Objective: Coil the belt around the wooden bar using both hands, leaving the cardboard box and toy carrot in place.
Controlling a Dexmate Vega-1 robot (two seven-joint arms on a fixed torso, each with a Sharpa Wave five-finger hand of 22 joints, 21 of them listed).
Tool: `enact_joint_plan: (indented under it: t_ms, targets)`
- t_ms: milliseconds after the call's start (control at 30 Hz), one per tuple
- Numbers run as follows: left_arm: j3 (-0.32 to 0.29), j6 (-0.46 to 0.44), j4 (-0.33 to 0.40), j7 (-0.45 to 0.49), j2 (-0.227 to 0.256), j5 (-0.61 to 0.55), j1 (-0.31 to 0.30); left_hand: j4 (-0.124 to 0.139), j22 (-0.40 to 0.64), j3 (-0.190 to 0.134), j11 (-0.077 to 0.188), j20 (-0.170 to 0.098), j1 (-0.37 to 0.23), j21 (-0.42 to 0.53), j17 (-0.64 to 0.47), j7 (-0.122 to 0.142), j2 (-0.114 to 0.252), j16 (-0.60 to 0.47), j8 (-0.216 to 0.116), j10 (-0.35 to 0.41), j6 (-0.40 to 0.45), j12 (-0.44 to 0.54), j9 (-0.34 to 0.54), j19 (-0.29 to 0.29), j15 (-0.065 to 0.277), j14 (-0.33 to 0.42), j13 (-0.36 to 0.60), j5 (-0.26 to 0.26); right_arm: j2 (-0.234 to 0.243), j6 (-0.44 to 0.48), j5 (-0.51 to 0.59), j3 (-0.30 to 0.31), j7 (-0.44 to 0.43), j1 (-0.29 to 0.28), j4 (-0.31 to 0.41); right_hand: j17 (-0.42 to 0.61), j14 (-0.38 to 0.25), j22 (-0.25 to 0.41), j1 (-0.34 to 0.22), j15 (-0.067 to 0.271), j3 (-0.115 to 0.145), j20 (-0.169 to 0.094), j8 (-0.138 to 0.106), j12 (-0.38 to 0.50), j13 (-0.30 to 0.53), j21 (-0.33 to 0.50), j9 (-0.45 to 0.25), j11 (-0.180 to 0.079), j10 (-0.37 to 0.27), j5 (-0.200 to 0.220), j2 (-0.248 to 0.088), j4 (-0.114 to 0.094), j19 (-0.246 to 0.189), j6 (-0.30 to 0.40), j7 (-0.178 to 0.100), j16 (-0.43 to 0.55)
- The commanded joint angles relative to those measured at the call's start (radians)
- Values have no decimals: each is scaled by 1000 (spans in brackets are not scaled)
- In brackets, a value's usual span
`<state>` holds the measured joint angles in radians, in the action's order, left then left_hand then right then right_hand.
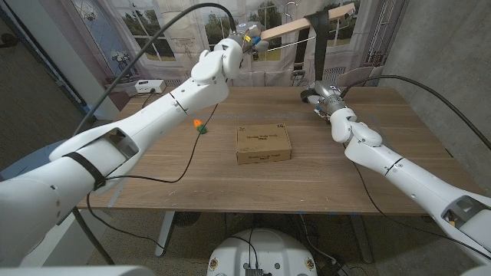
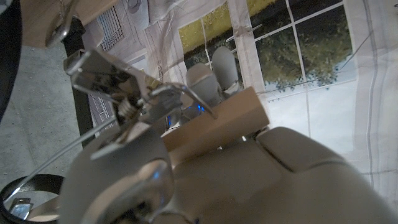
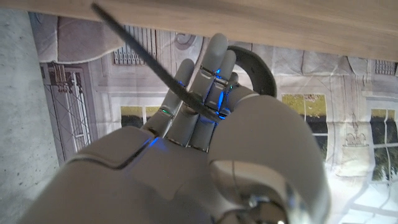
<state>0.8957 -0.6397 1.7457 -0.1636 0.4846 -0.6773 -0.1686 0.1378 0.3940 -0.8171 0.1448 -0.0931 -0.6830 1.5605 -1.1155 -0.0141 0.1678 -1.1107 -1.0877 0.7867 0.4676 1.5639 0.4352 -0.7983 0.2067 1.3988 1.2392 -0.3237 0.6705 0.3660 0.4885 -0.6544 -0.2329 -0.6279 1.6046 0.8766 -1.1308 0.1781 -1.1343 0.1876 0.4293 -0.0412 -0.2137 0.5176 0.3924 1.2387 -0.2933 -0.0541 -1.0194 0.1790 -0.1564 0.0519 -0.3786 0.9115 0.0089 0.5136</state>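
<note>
The left robot hand (image 1: 247,36) is raised high above the far side of the table (image 1: 322,184) and grips one end of the wooden bar (image 1: 299,26), which runs from that hand up and to the robot's right in front of the curtained window. In the left wrist view the fingers (image 2: 214,71) wrap over the bar's squared end (image 2: 217,127), with a metal clip (image 2: 118,78) standing just beside them. The black belt (image 1: 313,47) is draped over the bar's far portion and hangs down toward the table's back edge. There the right robot hand (image 1: 321,96) sits low near the far edge, and a curl of the belt lies against it; the right wrist view shows the dark strap (image 3: 155,71) crossing the extended fingers (image 3: 208,74) and a loop (image 3: 255,68) curving behind them, but whether the hand truly clamps it cannot be told. Near the table's middle lies the flat cardboard box (image 1: 263,143), well apart from both hands. The small toy carrot (image 1: 199,124), orange with a green tip, lies to the box's left, beneath the left forearm.
</note>
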Motion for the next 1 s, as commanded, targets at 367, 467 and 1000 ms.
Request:
enact_joint_plan:
  t_ms: [367,467,1000]
  targets:
    - [15,46,71,-236,82,45,30,4,2,-1,7,-80,6,1,-2,4,3,-6,0,-1,3,4,-6,1,-3,-6,0,4,0,-18,-90,-37,14,182,-227,5,32,1,29,29,13,-85,-1,-17,-4,-7,5,-12,0,23,-7,-13,9,44,-6,-14]
    - [16,62,66,-260,87,54,33,4,1,-1,6,-80,7,0,0,4,3,-4,0,-1,4,4,-7,1,-3,-8,0,4,1,-41,-117,-22,-5,188,-236,6,29,1,30,30,13,-88,-2,-17,-3,-7,6,-14,-1,25,-7,-14,8,47,-8,-14]
    - [29,100,43,-385,103,79,62,3,-1,-2,-1,-75,7,1,3,2,0,-2,1,-2,3,4,-16,4,-4,-6,0,2,18,-180,-227,59,-105,207,-258,7,34,-1,39,32,9,-118,-9,-23,3,-15,10,-27,-5,36,8,-17,13,64,-28,-26]
